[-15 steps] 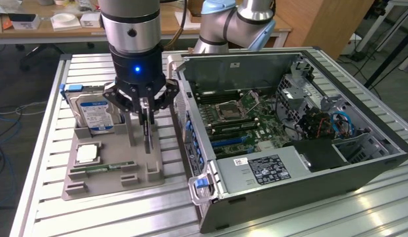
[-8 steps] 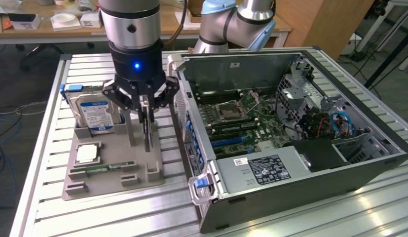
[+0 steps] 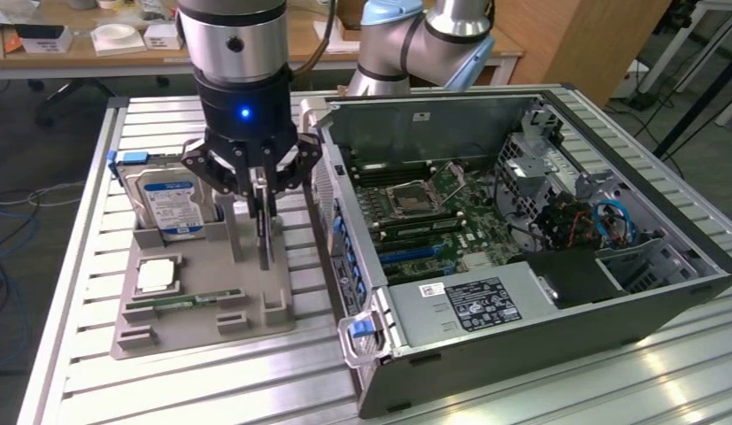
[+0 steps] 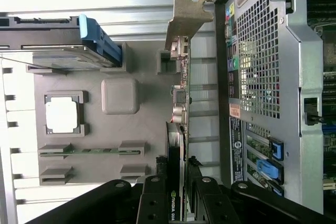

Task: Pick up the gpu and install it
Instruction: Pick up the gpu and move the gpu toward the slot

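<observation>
The gripper (image 3: 264,190) is pinching the gpu (image 3: 265,241) edge-on over the grey tray (image 3: 188,332), with the hard drive (image 3: 168,205) standing on the exterior view's left, the open computer case (image 3: 555,345) crowding close alongside, and the wrist view catching the card's pale bracket (image 4: 186,17).

Slatted metal table (image 3: 200,390), grey parts tray (image 3: 182,329) beside open computer case (image 3: 543,341)

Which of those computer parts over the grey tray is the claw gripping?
The gpu, the thin dark card standing on edge, held in the claw. The hard drive stands apart with a blue-white label; the green memory stick stands on its long edge.
</observation>
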`<move>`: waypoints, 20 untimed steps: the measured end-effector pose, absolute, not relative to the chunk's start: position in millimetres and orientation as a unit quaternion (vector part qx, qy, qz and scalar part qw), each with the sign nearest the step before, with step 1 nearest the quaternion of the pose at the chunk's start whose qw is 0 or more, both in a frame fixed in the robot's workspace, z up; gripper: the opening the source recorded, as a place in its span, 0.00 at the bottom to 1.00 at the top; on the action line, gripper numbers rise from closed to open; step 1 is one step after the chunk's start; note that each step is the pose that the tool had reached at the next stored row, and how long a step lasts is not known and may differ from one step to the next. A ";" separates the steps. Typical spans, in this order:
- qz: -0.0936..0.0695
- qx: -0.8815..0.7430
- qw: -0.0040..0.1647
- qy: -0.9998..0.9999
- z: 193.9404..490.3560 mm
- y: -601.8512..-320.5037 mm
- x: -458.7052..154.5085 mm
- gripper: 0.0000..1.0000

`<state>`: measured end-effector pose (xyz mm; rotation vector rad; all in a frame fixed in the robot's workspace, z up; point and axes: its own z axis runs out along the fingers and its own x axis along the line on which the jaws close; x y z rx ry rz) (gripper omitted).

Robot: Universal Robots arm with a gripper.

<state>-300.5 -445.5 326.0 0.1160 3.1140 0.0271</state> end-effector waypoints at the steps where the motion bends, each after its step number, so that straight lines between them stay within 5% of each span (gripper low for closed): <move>1: 0.009 0.037 0.013 0.999 326.6 -445.5 -300.5 0.26; 20: 0.009 0.037 0.013 0.999 335.3 -445.5 -300.5 0.26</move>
